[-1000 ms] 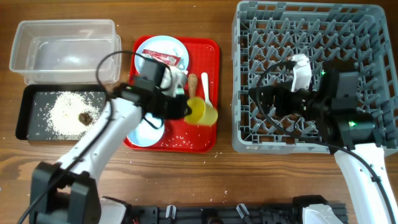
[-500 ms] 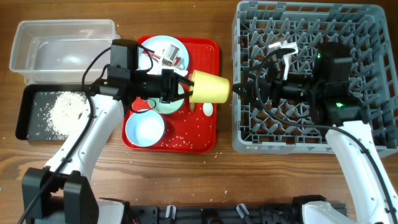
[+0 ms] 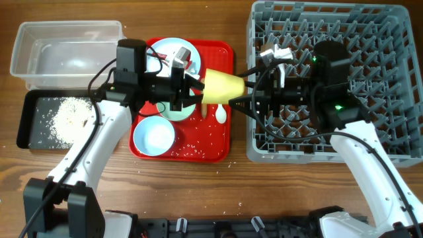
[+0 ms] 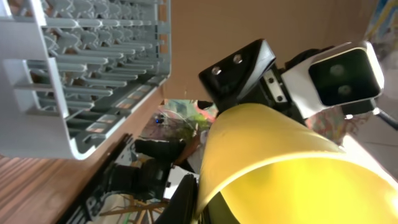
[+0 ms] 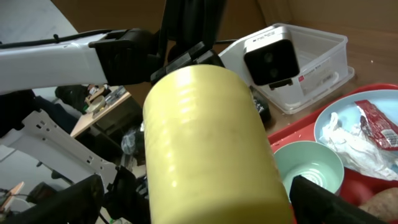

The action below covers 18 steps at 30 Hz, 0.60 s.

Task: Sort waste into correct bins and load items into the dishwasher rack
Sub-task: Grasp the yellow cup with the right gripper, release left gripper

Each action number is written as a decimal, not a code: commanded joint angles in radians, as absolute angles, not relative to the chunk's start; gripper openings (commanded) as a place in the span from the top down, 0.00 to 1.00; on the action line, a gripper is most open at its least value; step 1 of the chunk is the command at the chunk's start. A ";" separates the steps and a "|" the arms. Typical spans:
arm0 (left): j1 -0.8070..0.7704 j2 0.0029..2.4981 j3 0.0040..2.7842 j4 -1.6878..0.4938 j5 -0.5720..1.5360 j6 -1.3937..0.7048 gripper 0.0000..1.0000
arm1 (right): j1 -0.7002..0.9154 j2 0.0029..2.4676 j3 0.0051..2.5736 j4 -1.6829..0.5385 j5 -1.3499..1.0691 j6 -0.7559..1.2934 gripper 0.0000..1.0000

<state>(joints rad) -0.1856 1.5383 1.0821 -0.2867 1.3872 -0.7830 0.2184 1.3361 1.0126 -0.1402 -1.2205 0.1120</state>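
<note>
My left gripper (image 3: pixel 196 90) is shut on the rim of the small yellow cup (image 3: pixel 223 87) and holds it sideways above the red tray's right edge. The cup fills the lower right of the left wrist view (image 4: pixel 280 162). My right gripper (image 3: pixel 242 96) is open, with its fingers either side of the cup's closed end (image 5: pixel 205 124). The grey dishwasher rack (image 3: pixel 396 26) is on the right. The pale blue plate (image 3: pixel 165 47) carries the red-and-white sachet wrapper (image 5: pixel 376 118) and the white napkin (image 5: pixel 348 140). Two blue-green bowls (image 3: pixel 154 135) (image 5: pixel 308 165) and the white spoon (image 3: pixel 220 114) lie on the tray.
The red serving tray (image 3: pixel 221 53) has rice grains scattered on it. The clear tub (image 3: pixel 69 46) stands at the back left. In front of it, the black tray (image 3: pixel 33 122) holds a heap of rice (image 3: pixel 66 119). The rack's left wall (image 4: pixel 81 68) is close to the cup.
My left gripper lifted the yellow cup off the tray. My right arm swung left from over the rack, and its open fingers now straddle the cup.
</note>
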 commanded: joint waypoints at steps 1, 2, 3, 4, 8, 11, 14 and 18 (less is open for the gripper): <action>-0.180 1.520 1.096 -0.255 1.432 -0.873 0.96 | 0.239 1.352 1.026 -0.117 -1.211 0.115 0.12; -0.180 1.520 1.096 -0.254 1.432 -0.873 0.96 | 0.244 1.352 1.026 -0.103 -1.212 0.116 0.16; -0.180 1.520 1.096 -0.254 1.433 -0.872 0.96 | 0.246 1.352 1.026 -0.095 -1.212 0.120 0.20; -0.180 1.520 1.096 -0.254 1.432 -0.873 0.96 | 0.246 1.352 1.026 -0.085 -1.209 0.135 0.23; -0.180 1.520 1.096 -0.254 1.432 -0.872 0.96 | 0.248 1.352 1.026 -0.074 -1.209 0.134 0.38; -0.180 1.520 1.096 -0.254 1.432 -0.872 0.93 | 0.248 1.352 1.026 -0.064 -1.209 0.134 0.49; -0.180 1.520 1.096 -0.254 1.432 -0.872 0.80 | 0.248 1.352 1.026 -0.060 -1.209 0.134 0.53; -0.180 1.520 1.096 -0.254 1.433 -0.872 0.77 | 0.235 1.352 1.026 -0.053 -1.197 0.134 0.55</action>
<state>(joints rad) -0.1795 1.5375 1.0821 -0.2539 1.4258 -0.8742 0.2409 1.3426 1.0126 -0.0647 -1.1999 0.1417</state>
